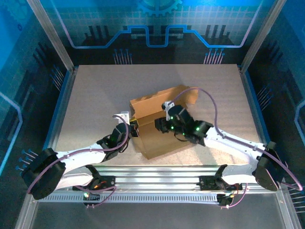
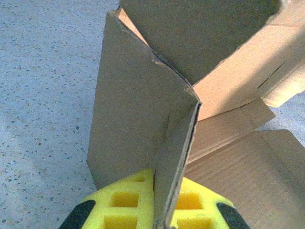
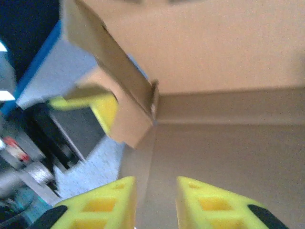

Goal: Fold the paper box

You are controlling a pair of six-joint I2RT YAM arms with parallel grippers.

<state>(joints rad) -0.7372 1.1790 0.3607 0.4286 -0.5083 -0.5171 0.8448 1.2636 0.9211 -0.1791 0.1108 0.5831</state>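
Note:
The paper box (image 1: pixel 153 143) is plain brown cardboard, partly folded, lying mid-table with walls and flaps standing up. My left gripper (image 1: pixel 135 128) is at its left side. In the left wrist view it (image 2: pixel 164 195) is shut on the upright edge of a side wall of the box (image 2: pixel 138 109). My right gripper (image 1: pixel 167 119) reaches into the box from the right. Its yellow fingers (image 3: pixel 155 200) stand apart over the inner panel of the box (image 3: pixel 224 62), holding nothing. The left gripper's yellow finger (image 3: pixel 104 107) shows beside a corner flap.
The beige table top (image 1: pixel 95 95) lies free to the left, right and behind the box. A metal rail (image 1: pixel 157 171) runs along the near edge between the arm bases. Blue-lit frame walls (image 1: pixel 62 90) bound the table's sides.

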